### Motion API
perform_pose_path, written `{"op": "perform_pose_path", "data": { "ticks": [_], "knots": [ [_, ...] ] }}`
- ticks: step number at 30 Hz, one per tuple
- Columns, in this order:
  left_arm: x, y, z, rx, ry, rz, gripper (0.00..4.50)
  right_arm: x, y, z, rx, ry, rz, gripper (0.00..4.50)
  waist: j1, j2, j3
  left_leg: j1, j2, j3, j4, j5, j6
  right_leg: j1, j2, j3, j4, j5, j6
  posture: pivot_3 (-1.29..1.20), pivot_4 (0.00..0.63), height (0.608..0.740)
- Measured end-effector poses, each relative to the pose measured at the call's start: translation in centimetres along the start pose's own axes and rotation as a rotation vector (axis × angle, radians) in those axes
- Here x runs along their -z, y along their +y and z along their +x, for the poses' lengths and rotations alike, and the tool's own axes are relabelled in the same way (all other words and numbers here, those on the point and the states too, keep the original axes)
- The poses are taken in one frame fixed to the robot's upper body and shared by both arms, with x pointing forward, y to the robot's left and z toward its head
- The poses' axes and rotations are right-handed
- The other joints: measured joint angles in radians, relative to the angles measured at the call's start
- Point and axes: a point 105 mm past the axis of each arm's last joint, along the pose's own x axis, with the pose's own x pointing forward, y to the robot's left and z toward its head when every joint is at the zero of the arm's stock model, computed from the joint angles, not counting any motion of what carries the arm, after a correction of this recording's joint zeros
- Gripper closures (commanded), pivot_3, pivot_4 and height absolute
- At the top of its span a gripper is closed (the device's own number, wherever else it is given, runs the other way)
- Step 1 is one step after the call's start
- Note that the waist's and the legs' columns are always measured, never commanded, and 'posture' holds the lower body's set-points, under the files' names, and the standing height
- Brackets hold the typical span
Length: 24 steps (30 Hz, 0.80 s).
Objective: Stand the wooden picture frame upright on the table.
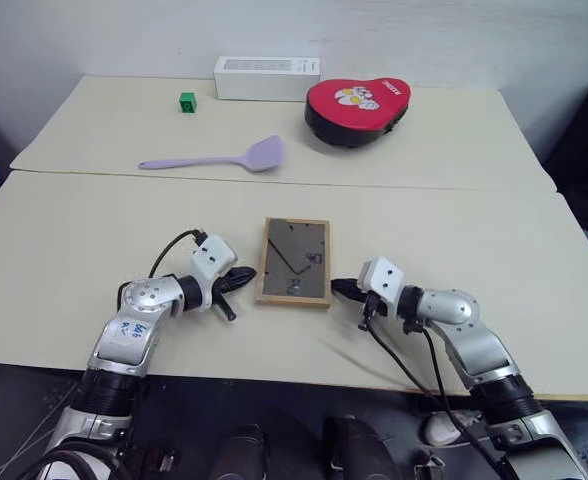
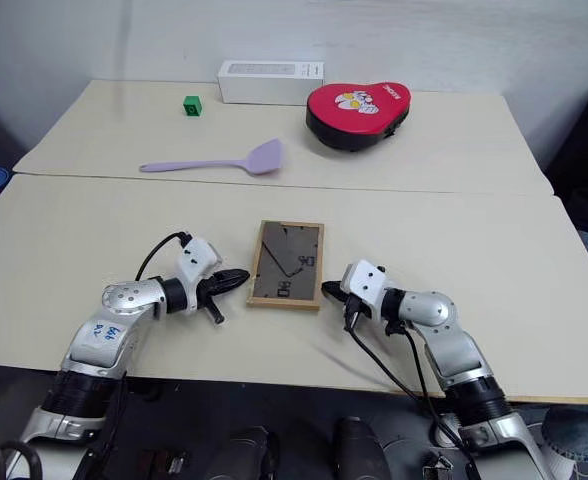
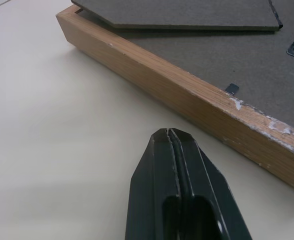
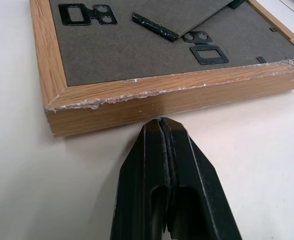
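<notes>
Pale bench point(image 1: 94, 230) under a white wall; box point(image 1: 266, 77), green cube point(image 1: 187, 101), red case point(image 1: 357, 110) and spatula point(image 1: 219, 158) sit along the top. The frame point(image 1: 294, 261) lies back-up at centre. Left gripper point(image 1: 246, 275), fingers pressed together, points at its left edge; right gripper point(image 1: 340, 287), likewise closed, reaches its lower right corner.

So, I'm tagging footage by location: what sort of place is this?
Probably an indoor test room: two plain beige tables pushed together by a bare wall, with props like a purple spatula and green cube.
</notes>
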Motion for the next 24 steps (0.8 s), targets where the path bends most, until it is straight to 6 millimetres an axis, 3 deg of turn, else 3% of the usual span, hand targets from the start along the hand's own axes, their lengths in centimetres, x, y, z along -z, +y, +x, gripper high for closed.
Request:
{"op": "perform_pose_path", "data": {
  "ticks": [2, 4, 5, 6, 10, 14, 24],
  "knots": [
    [0.1, 0.0, -0.2, 0.013, 0.002, -0.039, 3.56, 0.0, 0.0, -0.1, -0.005, 0.001, -0.002, 4.50, -0.001, 0.000, 0.000, 0.000, 0.000, 0.000, 0.000, 0.000, 0.000, 0.000, 0.000, 0.000, 0.000, 0.000, 0.000, 0.00, 0.150, 0.740],
    [1.6, 1.1, -6.6, 0.149, 0.164, -0.399, 3.01, 0.3, -0.9, -2.5, -0.047, 0.066, -0.065, 4.50, -0.022, -0.001, 0.001, -0.001, 0.001, 0.000, -0.001, 0.000, -0.001, -0.002, 0.001, 0.000, 0.000, 0.000, -0.001, 0.00, 0.150, 0.740],
    [1.4, 1.5, -8.7, 0.174, 0.205, -0.516, 2.67, 0.5, -1.6, -3.4, -0.034, 0.088, -0.075, 4.50, -0.026, 0.000, 0.001, 0.000, 0.001, 0.000, -0.002, 0.000, -0.001, -0.001, 0.001, 0.000, 0.000, 0.000, -0.001, 0.00, 0.150, 0.740],
    [1.0, 1.4, -9.2, 0.208, 0.206, -0.594, 2.36, 0.5, -1.7, -3.5, -0.038, 0.090, -0.078, 4.50, -0.026, 0.000, 0.001, 0.001, 0.001, -0.001, -0.002, 0.000, 0.000, 0.000, 0.001, 0.000, 0.000, 0.000, -0.001, 0.00, 0.150, 0.740],
    [-0.5, 1.0, -7.7, 0.307, 0.170, -0.837, 1.11, -0.1, -0.9, -2.3, -0.089, 0.061, -0.096, 4.50, -0.015, -0.001, 0.001, -0.001, 0.000, -0.002, 0.000, 0.000, 0.000, 0.000, 0.000, 0.000, 0.001, 0.000, -0.001, 0.00, 0.150, 0.740],
    [-1.4, 0.1, -5.0, 0.349, 0.215, -0.958, 0.03, -0.2, -1.0, -1.3, -0.088, 0.057, -0.103, 4.50, -0.006, -0.001, 0.001, -0.001, -0.001, -0.001, 0.000, 0.000, 0.000, -0.001, 0.001, 0.000, 0.001, 0.000, 0.000, 0.00, 0.150, 0.740],
    [-2.5, -0.9, -1.9, 0.368, 0.270, -1.003, 0.03, -0.6, -0.2, 0.4, -0.100, 0.046, -0.118, 4.50, 0.001, -0.001, 0.001, 0.000, -0.002, -0.001, 0.001, 0.000, -0.001, -0.001, 0.000, 0.000, 0.002, 0.000, 0.000, 0.00, 0.150, 0.740]
  ]
}}
